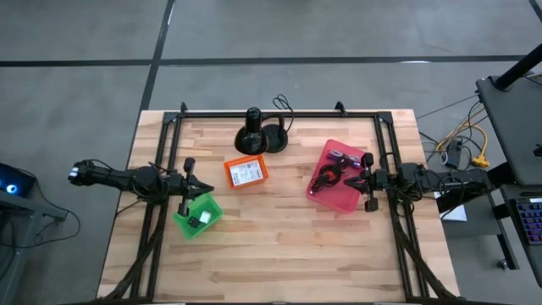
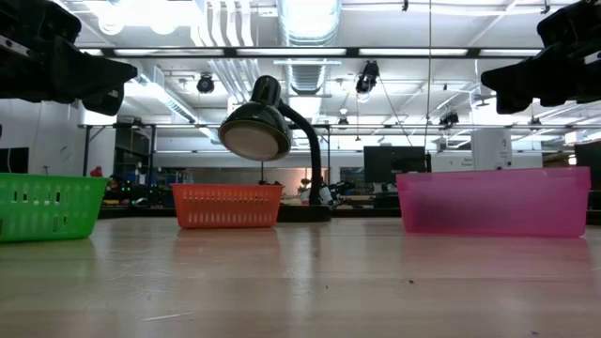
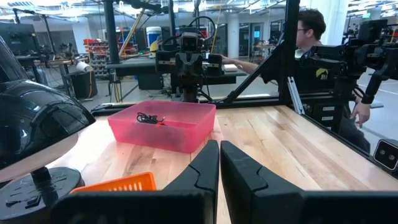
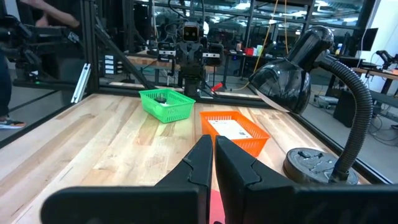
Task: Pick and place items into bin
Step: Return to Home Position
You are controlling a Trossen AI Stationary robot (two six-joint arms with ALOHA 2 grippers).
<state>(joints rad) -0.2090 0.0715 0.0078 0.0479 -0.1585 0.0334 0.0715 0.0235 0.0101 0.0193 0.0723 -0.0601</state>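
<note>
High view has a white printed card point(image 1: 247, 174) lying in the orange bin point(image 1: 229, 172) near the middle of the surface point(image 1: 279, 246). Left of that bin, a green bin point(image 1: 182, 222) holds small pieces point(image 1: 201, 219). Right of it, a pink bin point(image 1: 339, 200) holds a black coiled cable point(image 1: 325, 177). The left end effector point(image 1: 201, 187) hangs over the green bin, closed and empty. The right end effector point(image 1: 351, 180) hangs over the pink bin, also closed on nothing. A black lamp point(image 1: 252, 135) stands just behind the orange bin.
</note>
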